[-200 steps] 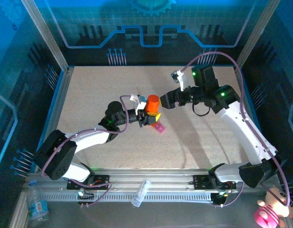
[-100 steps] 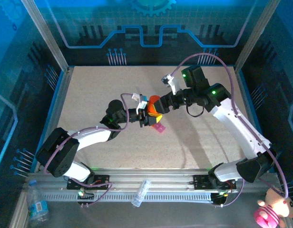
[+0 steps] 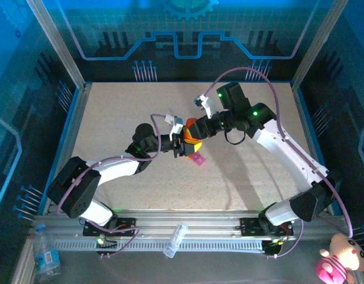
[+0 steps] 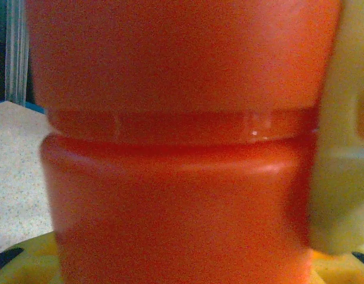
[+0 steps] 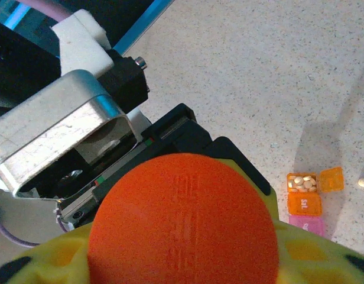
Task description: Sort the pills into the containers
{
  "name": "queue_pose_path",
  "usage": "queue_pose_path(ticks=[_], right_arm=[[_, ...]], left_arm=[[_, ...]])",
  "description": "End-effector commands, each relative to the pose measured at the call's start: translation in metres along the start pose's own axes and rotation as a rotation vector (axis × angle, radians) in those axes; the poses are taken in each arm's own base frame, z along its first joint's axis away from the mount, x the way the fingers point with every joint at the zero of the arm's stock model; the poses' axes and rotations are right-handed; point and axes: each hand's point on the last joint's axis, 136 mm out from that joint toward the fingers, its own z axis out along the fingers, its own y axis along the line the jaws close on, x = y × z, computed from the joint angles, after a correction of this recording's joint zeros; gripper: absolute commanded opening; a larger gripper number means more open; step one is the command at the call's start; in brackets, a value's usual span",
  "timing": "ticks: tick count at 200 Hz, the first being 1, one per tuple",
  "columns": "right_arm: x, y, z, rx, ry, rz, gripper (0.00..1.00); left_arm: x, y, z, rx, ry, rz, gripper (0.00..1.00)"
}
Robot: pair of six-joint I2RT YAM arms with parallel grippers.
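Right gripper [image 3: 195, 132] is closed on the orange round cap [image 5: 182, 219] of the orange cylindrical plastic bottle [image 4: 176, 195]; in the right wrist view its 2 yellow pads [image 5: 315, 251] lie against the cap's rim, 1 on each side. Directly beyond the cap, the left gripper [image 3: 181, 146] grips the bottle's body from the opposite side, holding it clear of the speckled beige table [image 5: 276, 77]. In the left wrist view 1 yellow pad [image 4: 338, 148] presses against the bottle wall, beside the ridge where cap meets body. The overhead view confirms both arms meeting at the bottle near the table's centre, the left reaching from the left and the right from the right. Farther out, on the table surface and apart from both grippers, lie the small joined square plastic containers [image 5: 305, 198]. 3 compartments are visible in a row: 1 orange compartment [image 5: 301, 183] standing open with white pills inside and its lid folded out to the side, 1 closed orange compartment next to it, and 1 pink compartment at the end. 1 loose white pill [image 5: 363, 183] rests on the table just beyond the open lid.
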Motion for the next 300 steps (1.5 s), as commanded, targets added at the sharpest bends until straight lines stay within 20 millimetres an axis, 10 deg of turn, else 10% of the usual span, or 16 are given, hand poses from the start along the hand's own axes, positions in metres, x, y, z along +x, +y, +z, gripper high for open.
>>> queue_pose_path(ticks=[1, 26, 59, 76, 172, 252, 300], right_arm=[[-0.002, -0.006, 0.005, 0.015, -0.016, 0.030, 0.38], [-0.010, -0.025, -0.010, 0.072, -0.095, 0.084, 0.31], [-0.015, -0.059, -0.036, 0.161, -0.198, 0.175, 0.29], [-0.008, -0.089, -0.047, 0.258, -0.238, 0.244, 0.29], [0.080, -0.237, -0.038, 0.820, -0.404, 0.431, 0.29], [0.122, -0.274, -0.020, 0.984, -0.417, 0.453, 0.31], [0.137, -0.277, -0.009, 0.972, -0.357, 0.464, 0.56]], left_arm=[[-0.020, -0.011, 0.002, 0.044, -0.054, 0.087, 0.00], [-0.015, -0.002, -0.002, -0.010, -0.064, 0.089, 0.08], [-0.013, 0.010, -0.015, -0.109, -0.118, 0.100, 0.51], [-0.011, 0.012, -0.023, -0.139, -0.130, 0.107, 0.98], [-0.018, 0.035, -0.069, -0.464, -0.130, 0.169, 0.99], [-0.031, 0.041, -0.092, -0.622, -0.105, 0.165, 0.99], [-0.034, 0.039, -0.092, -0.612, -0.110, 0.162, 0.99]])
